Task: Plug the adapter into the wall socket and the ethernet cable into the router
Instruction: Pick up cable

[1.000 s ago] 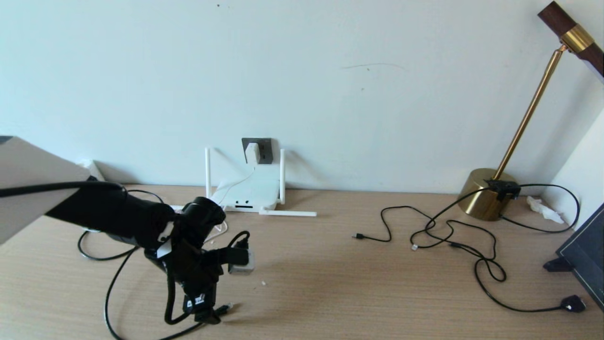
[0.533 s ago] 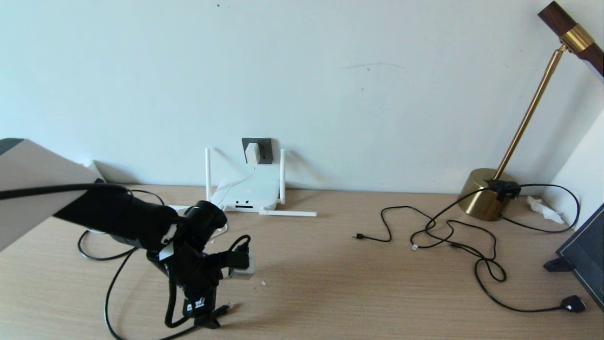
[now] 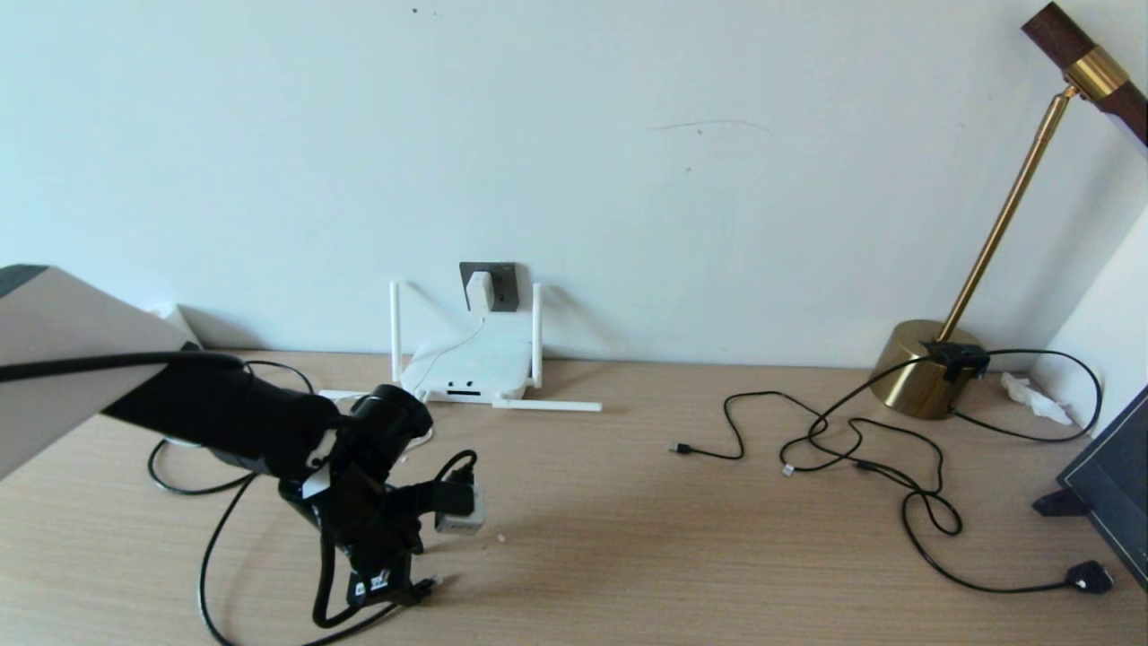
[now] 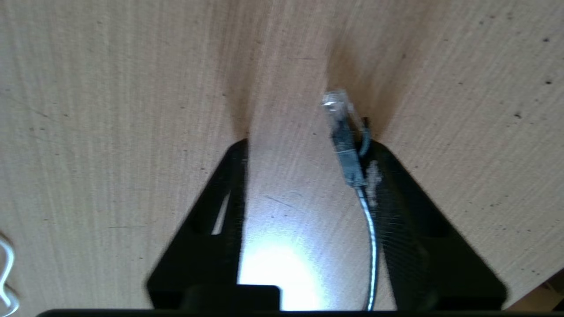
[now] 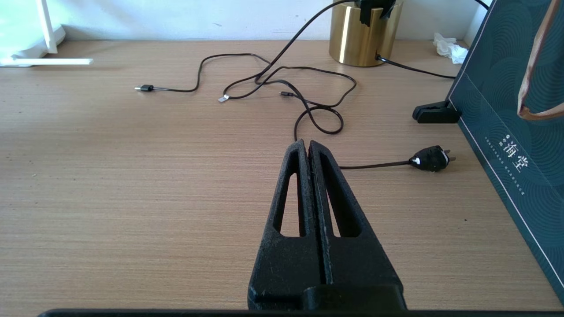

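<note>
My left gripper (image 3: 393,594) points down at the table front left, open (image 4: 308,144). The ethernet cable (image 3: 208,538) loops under the arm. Its black plug with the clear tip (image 4: 343,136) lies on the wood between the fingers, close against one finger (image 4: 396,198); its tip (image 3: 430,583) peeks out beside the gripper. The white adapter (image 3: 480,289) sits in the dark grey wall socket (image 3: 504,285), its thin cord running down to the white router (image 3: 466,366) below. My right gripper (image 5: 307,144) is shut and empty over the table, out of the head view.
One router antenna (image 3: 547,405) lies flat on the table. Thin black cables (image 3: 852,449) sprawl at the right, ending in a black mains plug (image 3: 1090,576). A brass lamp base (image 3: 924,368), a crumpled tissue (image 3: 1031,395) and a dark teal bag (image 5: 506,132) stand at the far right.
The left wrist has sunk slightly and the gripper has shifted a little around the ethernet plug. Nothing else has moved.
</note>
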Controlling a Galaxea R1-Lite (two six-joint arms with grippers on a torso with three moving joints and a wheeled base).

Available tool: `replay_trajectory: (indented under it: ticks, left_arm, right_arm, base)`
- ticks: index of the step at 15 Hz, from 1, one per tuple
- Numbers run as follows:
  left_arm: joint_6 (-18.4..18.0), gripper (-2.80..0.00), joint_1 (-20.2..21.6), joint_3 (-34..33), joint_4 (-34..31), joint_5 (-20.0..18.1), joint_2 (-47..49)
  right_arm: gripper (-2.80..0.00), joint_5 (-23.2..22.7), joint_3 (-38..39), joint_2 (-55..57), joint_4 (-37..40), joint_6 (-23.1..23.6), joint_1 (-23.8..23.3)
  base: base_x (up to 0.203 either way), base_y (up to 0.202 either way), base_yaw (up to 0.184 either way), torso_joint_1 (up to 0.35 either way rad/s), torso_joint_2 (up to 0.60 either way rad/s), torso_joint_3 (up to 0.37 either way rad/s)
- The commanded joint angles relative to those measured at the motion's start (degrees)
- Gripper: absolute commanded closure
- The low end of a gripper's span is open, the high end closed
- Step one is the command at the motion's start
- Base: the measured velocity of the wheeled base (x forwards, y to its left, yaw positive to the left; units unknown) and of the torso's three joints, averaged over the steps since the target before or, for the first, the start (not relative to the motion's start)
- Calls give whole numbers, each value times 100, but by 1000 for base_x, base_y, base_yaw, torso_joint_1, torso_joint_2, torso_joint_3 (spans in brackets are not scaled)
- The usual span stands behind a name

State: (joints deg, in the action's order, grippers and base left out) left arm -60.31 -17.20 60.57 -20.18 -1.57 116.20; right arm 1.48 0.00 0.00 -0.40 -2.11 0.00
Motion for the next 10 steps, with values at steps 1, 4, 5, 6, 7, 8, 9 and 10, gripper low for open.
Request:
replay_trajectory:
  ticks: [1,4,5,6,7,8,9,10]
  left_arm:
    - [-34,0,6,-81,-4,-1,-36]
    - [-34,0,6,-116,5,-1,-62]
    - [-34,0,1,-125,5,2,-77]
    - [-41,0,-2,-155,3,6,-173]
    - [-45,0,-2,-200,4,1,-313]
    - [-52,0,-11,-228,9,-5,-516]
    - [-56,0,-34,-216,20,-33,-762]
    - [-60,0,-54,-183,55,-85,-1037]
  right_arm:
    - [0,2,0,0,-4,0,0]
    - [0,2,-8,0,-4,0,0]
    - [0,2,0,0,-2,0,0]
    - [0,2,0,0,-4,0,0]
    - [0,-6,0,0,-1,0,0]
    - [0,2,0,0,-4,0,0]
    - [0,-2,-7,0,-4,0,0]
    - [0,2,0,0,4,0,0]
  base:
    - [0,0,0,0,0,0]
    - [0,0,0,0,0,0]
    - [0,0,0,0,0,0]
    - [0,0,0,0,0,0]
    - [0,0,0,0,0,0]
    - [0,0,0,0,0,0]
    - [0,0,0,0,0,0]
    - [0,0,0,0,0,0]
